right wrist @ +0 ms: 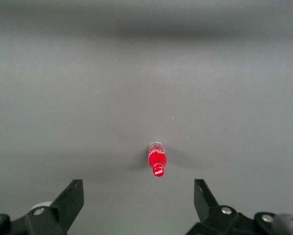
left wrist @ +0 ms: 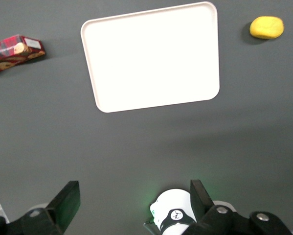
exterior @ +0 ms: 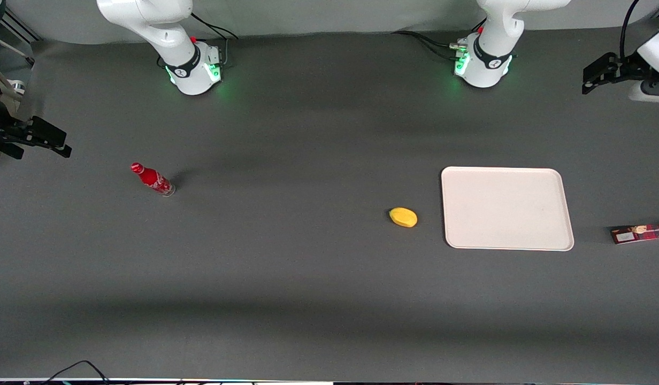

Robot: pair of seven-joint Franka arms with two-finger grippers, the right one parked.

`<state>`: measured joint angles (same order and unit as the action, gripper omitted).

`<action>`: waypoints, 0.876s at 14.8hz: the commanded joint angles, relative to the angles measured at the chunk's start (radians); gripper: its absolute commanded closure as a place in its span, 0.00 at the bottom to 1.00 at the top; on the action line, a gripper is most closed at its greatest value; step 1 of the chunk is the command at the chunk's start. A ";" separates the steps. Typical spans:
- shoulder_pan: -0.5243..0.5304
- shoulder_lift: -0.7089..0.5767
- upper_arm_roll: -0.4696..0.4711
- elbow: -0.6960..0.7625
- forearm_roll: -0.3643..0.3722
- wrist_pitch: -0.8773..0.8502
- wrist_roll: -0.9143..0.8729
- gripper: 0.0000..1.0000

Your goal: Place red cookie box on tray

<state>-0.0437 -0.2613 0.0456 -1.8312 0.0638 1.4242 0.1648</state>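
While the working arm's gripper [left wrist: 135,203] hangs high above the table with its two fingers spread wide and nothing between them, the red cookie box [exterior: 641,233] lies flat on the dark mat well below and away from it, at the working arm's end of the table. From the claw's own camera, the cream tray [left wrist: 151,56] sits between box and a yellow lemon-like fruit [left wrist: 266,27], with the box just off one short edge of the tray, apart from it, and the fruit off the other. Box and tray lie nearer the front camera than the claw does. A small red bottle [exterior: 152,179] stands far off toward the parked arm's end.

Judging by its look, the carton should be light and fairly stiff, though thin card may dent under a hard squeeze and its printed faces could be a little slick. Since it is long and flat, the sensible hold seems to be across its narrow width near the middle of its length, so it stays level when lifted. The tray's low rim should pose little obstacle to setting it down.
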 commanded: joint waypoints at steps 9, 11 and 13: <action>0.004 0.117 0.130 0.168 -0.027 -0.059 -0.016 0.00; 0.004 0.253 0.221 0.283 -0.016 -0.051 0.181 0.00; 0.005 0.425 0.328 0.419 -0.024 -0.036 0.476 0.00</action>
<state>-0.0388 -0.1006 0.2575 -1.6495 0.0468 1.4084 0.3318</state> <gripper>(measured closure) 0.000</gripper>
